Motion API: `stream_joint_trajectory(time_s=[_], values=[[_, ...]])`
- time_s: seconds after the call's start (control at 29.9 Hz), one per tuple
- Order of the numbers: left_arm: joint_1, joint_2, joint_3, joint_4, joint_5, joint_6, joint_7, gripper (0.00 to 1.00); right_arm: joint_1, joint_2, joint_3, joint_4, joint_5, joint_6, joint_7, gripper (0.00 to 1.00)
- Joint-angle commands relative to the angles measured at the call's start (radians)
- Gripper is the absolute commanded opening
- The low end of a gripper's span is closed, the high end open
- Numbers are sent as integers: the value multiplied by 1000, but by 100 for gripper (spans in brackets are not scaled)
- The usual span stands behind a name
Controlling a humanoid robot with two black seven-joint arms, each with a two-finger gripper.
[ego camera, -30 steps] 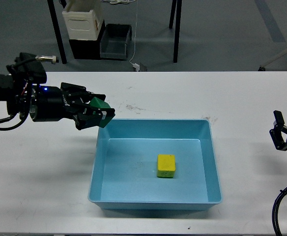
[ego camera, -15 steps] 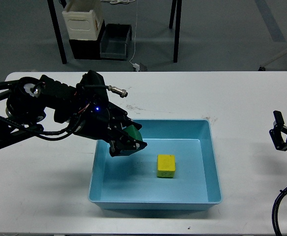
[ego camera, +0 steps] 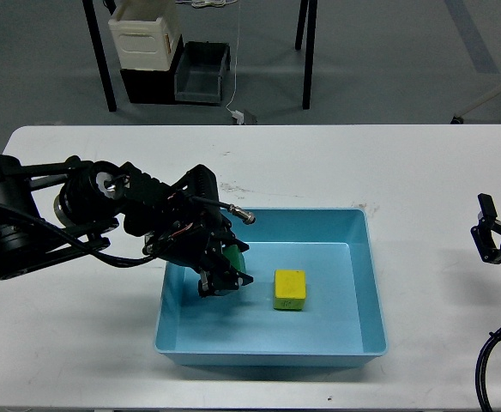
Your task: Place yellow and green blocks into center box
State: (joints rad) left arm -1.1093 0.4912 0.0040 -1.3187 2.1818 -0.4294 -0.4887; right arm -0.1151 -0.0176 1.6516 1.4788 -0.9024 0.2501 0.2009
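Note:
A yellow block lies on the floor of the blue box in the middle of the white table. My left gripper reaches down into the left part of the box and is opening around the green block, low over the box floor, just left of the yellow block. My right gripper shows at the right edge of the view over the table, away from the box; its fingers are open.
The white table spreads around the box. Beyond its far edge stand table legs, a white crate and a dark bin on the floor. Cables hang at the lower right.
My left arm has carried the green block from outside the box's left rim over the wall and lowered it inside the box, towards the yellow block. The right arm has not moved.

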Motion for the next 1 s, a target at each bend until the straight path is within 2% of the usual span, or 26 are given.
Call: stream_joint_trajectory(time_s=[0.0,0.07,0.27,0.37,0.5,0.63,0.77,0.97], values=[[6,-9,5,-1,0,3,0,73,0,2,-3,0,0,0,0,100],[20,-22,14,9,0,6,0,80,0,2,-15,1,0,0,0,100],[28,-22,4,3,0,8,0,87,0,-1,-24,6,0,0,2,100],[26,-10,-27,-4,0,8,0,99,2,4,-30,8,2,5,5,100],[28,32,-107,-31,-218,-2,0,100,8,1,-61,11,0,6,22,100],[54,92,-140,-53,-561,9,0,100,15,4,-72,11,3,11,22,100],[178,118,-272,-134,-790,1,0,100,34,10,-73,12,34,12,14,100],[420,110,-505,-166,-971,6,0,100,55,18,-73,17,360,12,-3,100]])
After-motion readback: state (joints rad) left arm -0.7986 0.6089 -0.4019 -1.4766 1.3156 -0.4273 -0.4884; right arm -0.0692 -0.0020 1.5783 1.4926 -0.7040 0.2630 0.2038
